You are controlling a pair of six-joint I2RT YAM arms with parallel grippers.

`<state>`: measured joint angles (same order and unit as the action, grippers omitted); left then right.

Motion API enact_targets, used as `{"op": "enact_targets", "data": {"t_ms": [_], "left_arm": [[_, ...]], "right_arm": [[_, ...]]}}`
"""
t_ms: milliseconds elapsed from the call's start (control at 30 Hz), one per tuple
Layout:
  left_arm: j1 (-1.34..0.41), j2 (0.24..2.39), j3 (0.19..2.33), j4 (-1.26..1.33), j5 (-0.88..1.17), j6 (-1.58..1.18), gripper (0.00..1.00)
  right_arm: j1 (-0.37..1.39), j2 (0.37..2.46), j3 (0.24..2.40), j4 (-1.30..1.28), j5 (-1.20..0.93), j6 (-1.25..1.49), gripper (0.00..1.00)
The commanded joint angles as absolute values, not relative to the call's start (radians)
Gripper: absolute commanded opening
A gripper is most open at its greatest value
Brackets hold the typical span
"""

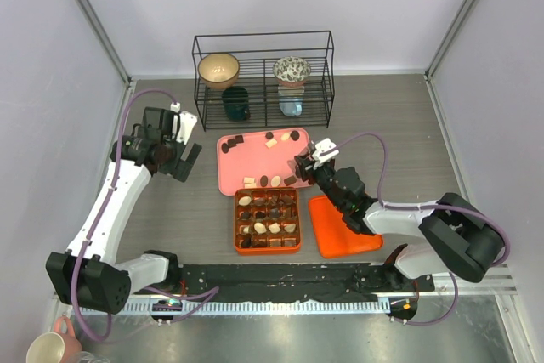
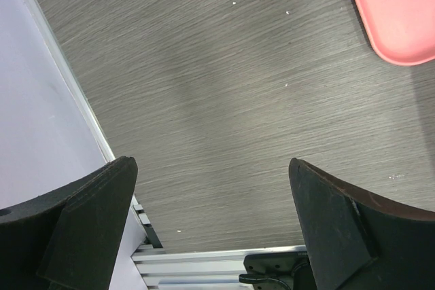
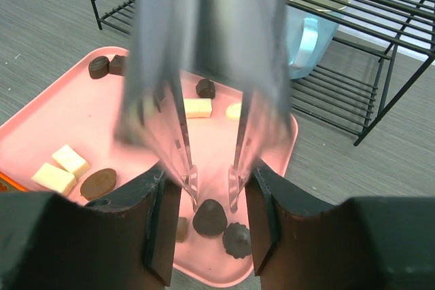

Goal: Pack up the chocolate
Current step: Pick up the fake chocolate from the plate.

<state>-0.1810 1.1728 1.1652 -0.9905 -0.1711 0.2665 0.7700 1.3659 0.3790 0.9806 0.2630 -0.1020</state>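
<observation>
Chocolate pieces, dark, tan and white, lie scattered on the pink tray, and more fill cells of the orange gridded box. My right gripper is shut on a pair of clear tongs, over the tray's near right corner. The tongs' tips stand apart just above a rounded dark chocolate; a ridged dark piece lies beside it. White blocks and a tan oval sit to the left. My left gripper hangs open over bare table, left of the tray.
An orange lid lies right of the box, under my right arm. A black wire rack with bowls and mugs stands behind the tray. An aluminium rail runs along the table's near edge.
</observation>
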Motion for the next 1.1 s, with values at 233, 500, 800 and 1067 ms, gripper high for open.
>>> {"op": "enact_targets", "data": {"t_ms": [233,500,800,1067], "left_arm": [[-0.178,1.147,1.186,-0.999,-0.153,0.268,1.0],[-0.178,1.144,1.195,-1.008,-0.147,0.265,1.0],[-0.176,1.134,1.195,-1.014,-0.144,0.268,1.0],[-0.178,1.131,1.198,-1.014,-0.14,0.267,1.0]], "right_arm": [[0.764,1.276,0.33,0.983,0.29,-0.078,0.44],[0.765,1.22,0.325,0.919,0.282,-0.061,0.44],[0.767,1.177,0.333,0.815,0.261,-0.048,0.44],[0.767,1.152,0.337,0.767,0.244,-0.035,0.43]]}}
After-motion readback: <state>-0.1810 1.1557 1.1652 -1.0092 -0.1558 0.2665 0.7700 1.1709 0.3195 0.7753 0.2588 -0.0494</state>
